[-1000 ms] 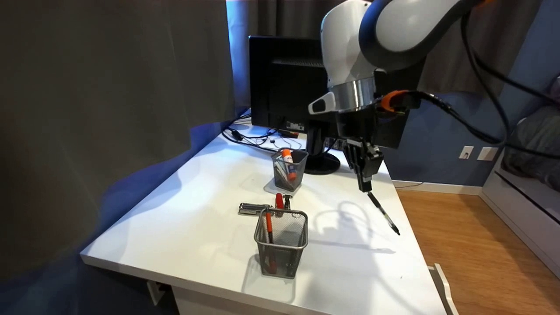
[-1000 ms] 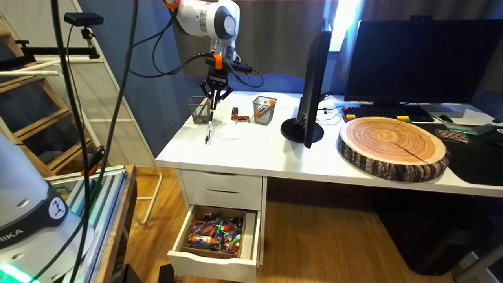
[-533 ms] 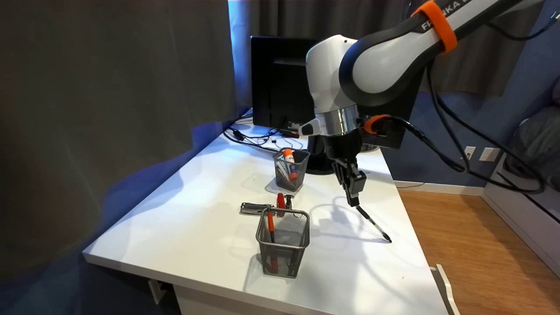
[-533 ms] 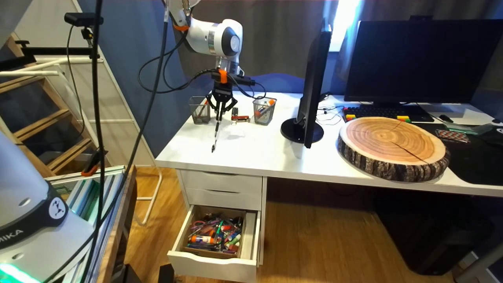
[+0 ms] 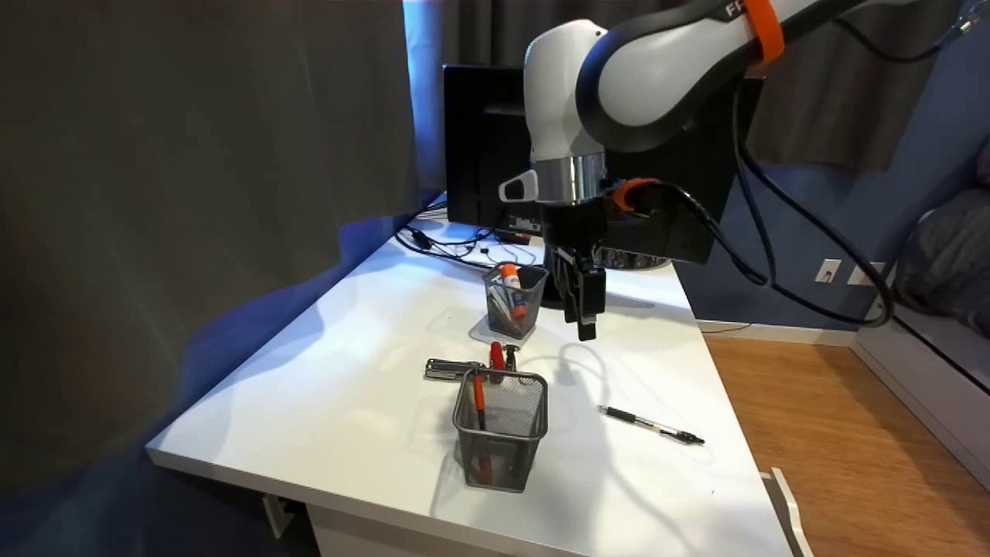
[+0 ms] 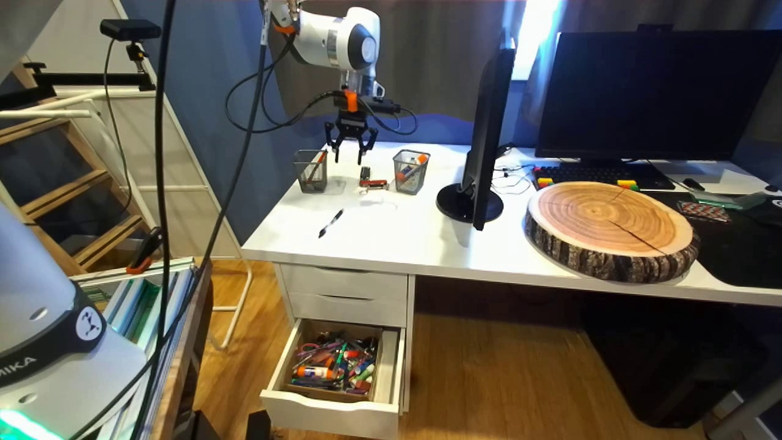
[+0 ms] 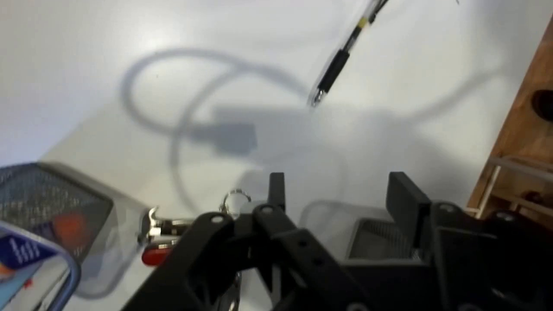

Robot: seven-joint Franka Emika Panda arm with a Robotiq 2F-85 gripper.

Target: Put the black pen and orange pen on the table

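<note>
The black pen (image 5: 650,425) lies flat on the white table (image 5: 340,418), and the wrist view shows its grip end (image 7: 335,71) farther out than the fingertips. The orange pen (image 5: 479,393) leans inside the nearer black mesh cup (image 5: 506,445), its orange part up near the rim. My gripper (image 6: 348,159) hangs above the table, apart from both pens, between and behind them in an exterior view. In the wrist view the gripper (image 7: 337,183) is open, its fingers well apart with nothing between them. The mesh cup is partly hidden by a finger there.
A second mesh cup (image 6: 418,177) holds a glue stick and other items. A folding multitool (image 5: 448,369) and a red pocket knife (image 5: 496,357) lie between the cups. A monitor (image 6: 489,134) stands behind, and a drawer (image 6: 333,415) is pulled out below.
The gripper came down with the black pen in it, then opened and let go. The pen dropped from slanted to flat on the table. The gripper has since risen and shifted away from it.
</note>
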